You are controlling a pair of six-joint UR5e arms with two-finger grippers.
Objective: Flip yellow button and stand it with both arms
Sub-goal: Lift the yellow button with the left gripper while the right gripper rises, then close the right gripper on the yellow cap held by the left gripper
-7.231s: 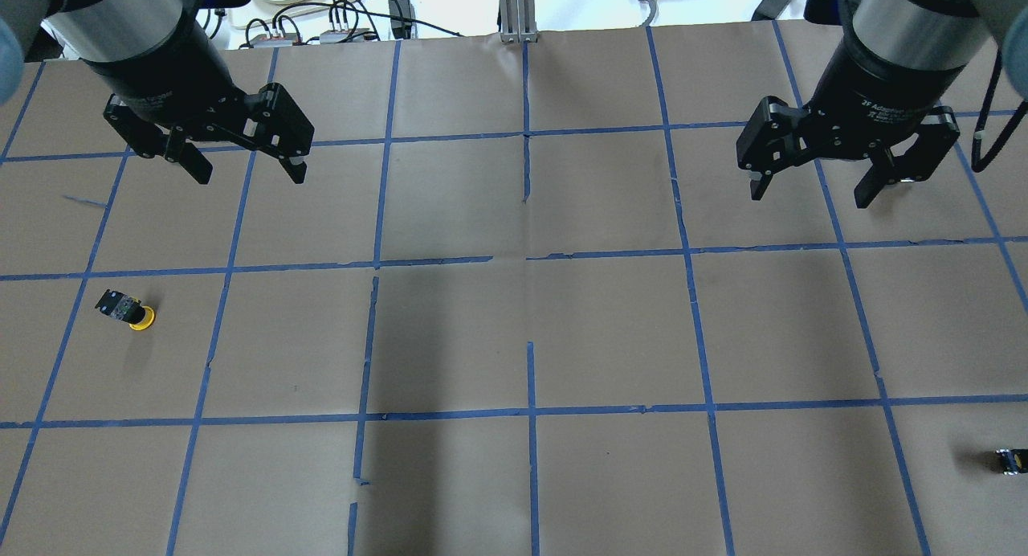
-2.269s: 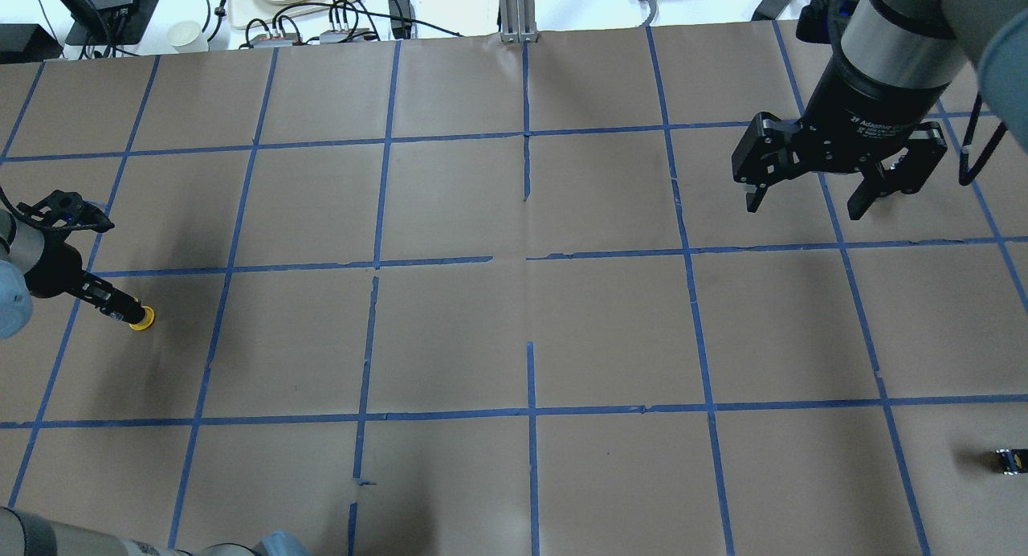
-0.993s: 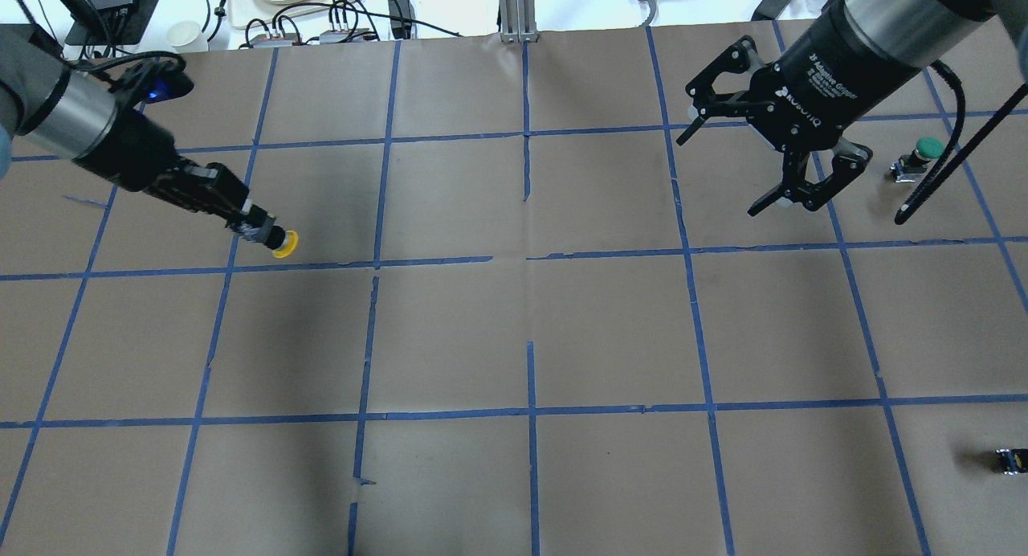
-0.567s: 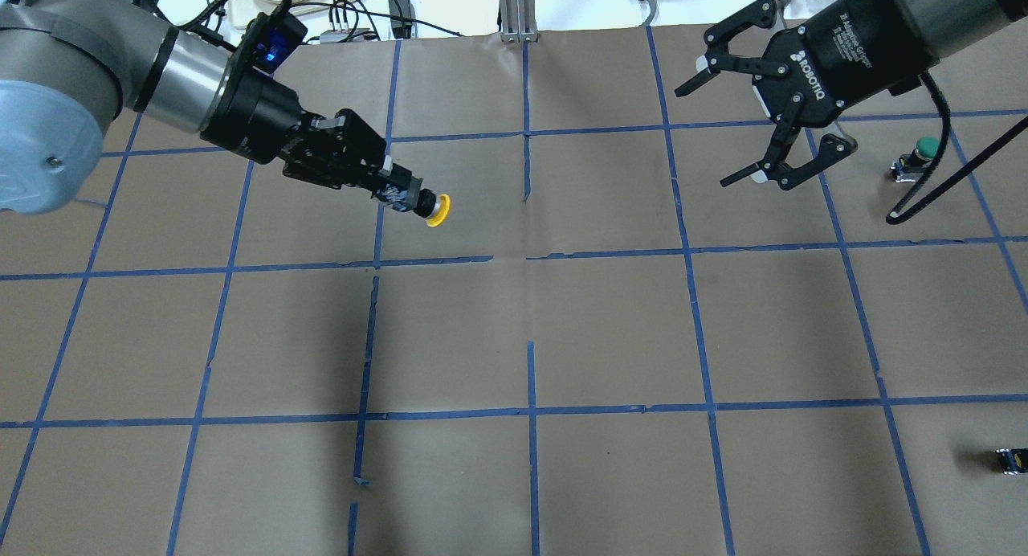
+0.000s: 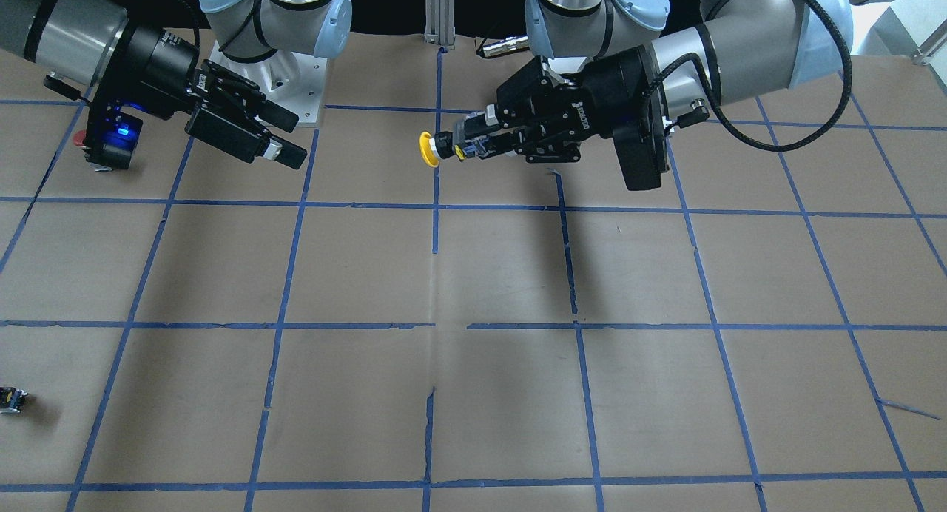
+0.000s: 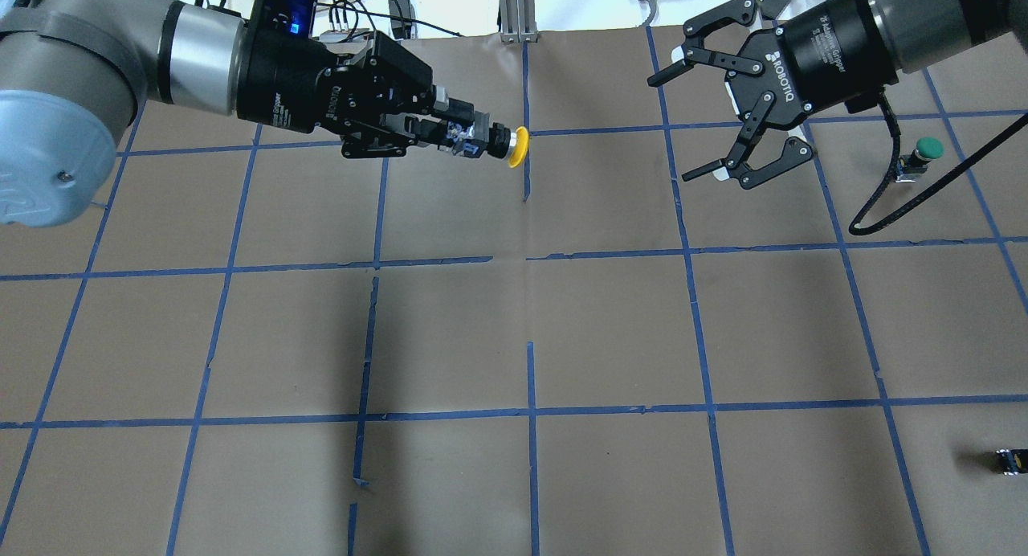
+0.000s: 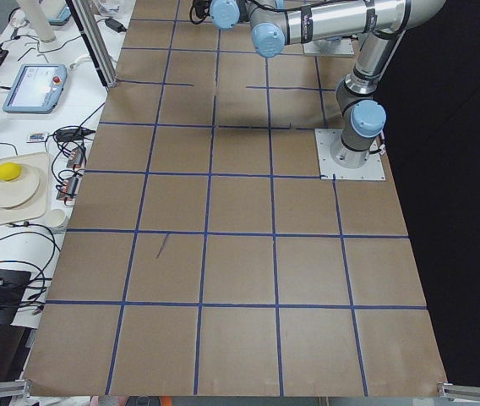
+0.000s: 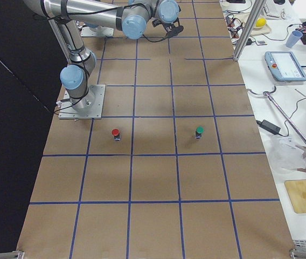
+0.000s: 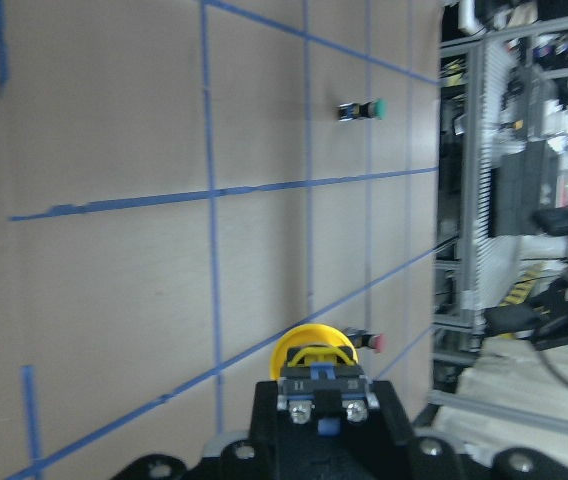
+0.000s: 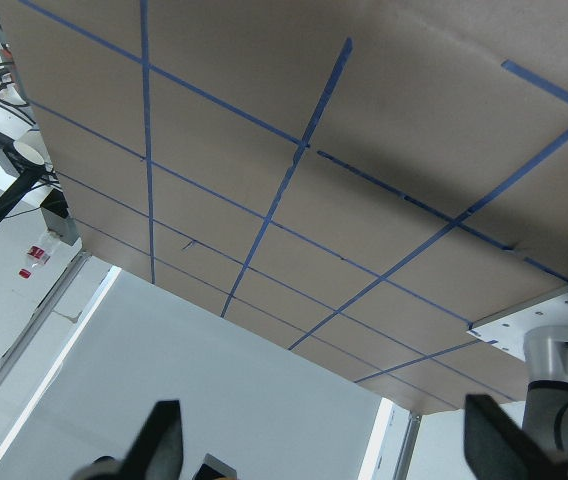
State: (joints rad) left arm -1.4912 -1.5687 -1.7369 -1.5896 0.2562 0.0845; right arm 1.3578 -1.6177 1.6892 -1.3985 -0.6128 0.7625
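Observation:
The yellow button [image 6: 518, 146] is held in the air over the table's middle back, lying sideways with its cap toward the right arm. My left gripper [image 6: 468, 137] is shut on its black-and-grey body. In the front view the button [image 5: 427, 149] sticks out of the left gripper [image 5: 473, 143]. The left wrist view shows the button [image 9: 313, 352] between the fingers. My right gripper [image 6: 673, 127] is open and empty, facing the button from a little to its right, apart from it. It also shows in the front view [image 5: 291, 139].
A green-capped button [image 6: 923, 150] stands at the back right, below the right arm's cable. A red-capped button [image 8: 115, 133] stands nearer the robot's base. A small dark block [image 6: 1010, 459] lies near the front right edge. Blue tape lines grid the brown table.
My left gripper has carried the yellow button right and farther back, to the centre line. My right gripper has shifted slightly left and stays open.

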